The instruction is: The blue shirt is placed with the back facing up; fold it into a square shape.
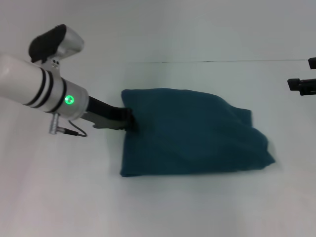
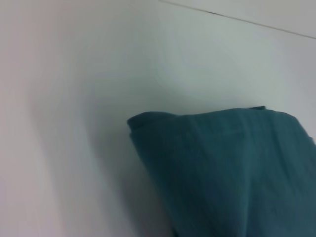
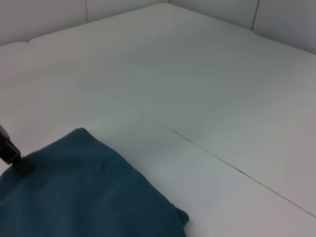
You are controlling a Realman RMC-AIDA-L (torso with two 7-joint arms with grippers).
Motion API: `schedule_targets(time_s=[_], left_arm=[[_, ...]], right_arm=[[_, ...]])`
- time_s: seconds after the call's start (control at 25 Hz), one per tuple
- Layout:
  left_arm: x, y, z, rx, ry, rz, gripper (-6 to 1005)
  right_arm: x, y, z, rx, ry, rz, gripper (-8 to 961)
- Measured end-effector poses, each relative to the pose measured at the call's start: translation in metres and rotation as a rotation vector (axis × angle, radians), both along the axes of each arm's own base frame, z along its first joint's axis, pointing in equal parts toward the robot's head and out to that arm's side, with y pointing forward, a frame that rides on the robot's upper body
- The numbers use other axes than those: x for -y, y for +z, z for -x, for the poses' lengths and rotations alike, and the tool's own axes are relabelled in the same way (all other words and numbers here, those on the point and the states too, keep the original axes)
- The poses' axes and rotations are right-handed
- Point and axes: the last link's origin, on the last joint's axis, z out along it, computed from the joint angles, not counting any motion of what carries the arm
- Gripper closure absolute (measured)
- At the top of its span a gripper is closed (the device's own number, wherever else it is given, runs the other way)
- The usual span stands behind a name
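Note:
The blue shirt (image 1: 190, 133) lies folded into a rough rectangle in the middle of the white table (image 1: 59, 197); its right side is rumpled and bulges out. My left gripper (image 1: 129, 119) reaches in from the left and touches the shirt's left edge near the far corner. The left wrist view shows only a folded corner of the shirt (image 2: 227, 168). The right wrist view shows the shirt's far edge (image 3: 84, 192) with the dark tip of the left gripper (image 3: 11, 154) against it. My right gripper (image 1: 307, 74) is at the far right edge, away from the shirt, jaws apart and empty.
The table carries only the shirt. A thin seam (image 1: 222, 60) runs across the table behind the shirt. A pale wall (image 1: 173, 24) stands beyond it.

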Motion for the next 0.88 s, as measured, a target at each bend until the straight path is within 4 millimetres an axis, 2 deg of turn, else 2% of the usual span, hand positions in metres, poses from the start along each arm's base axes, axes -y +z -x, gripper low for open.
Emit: schedule_targets(time_s=[0.44,0.88], left_arm=[[-0.006,0.042,0.026,-0.092,0.045,-0.048,911],[-0.001,0.046,0.035,-0.132,0.039,-0.037,904]], right_arm=[[-0.001,-0.005,0.004,0.005,0.006,0.019,98],[-0.001,-0.010,0.007,0.000,0.005,0.039,99]])
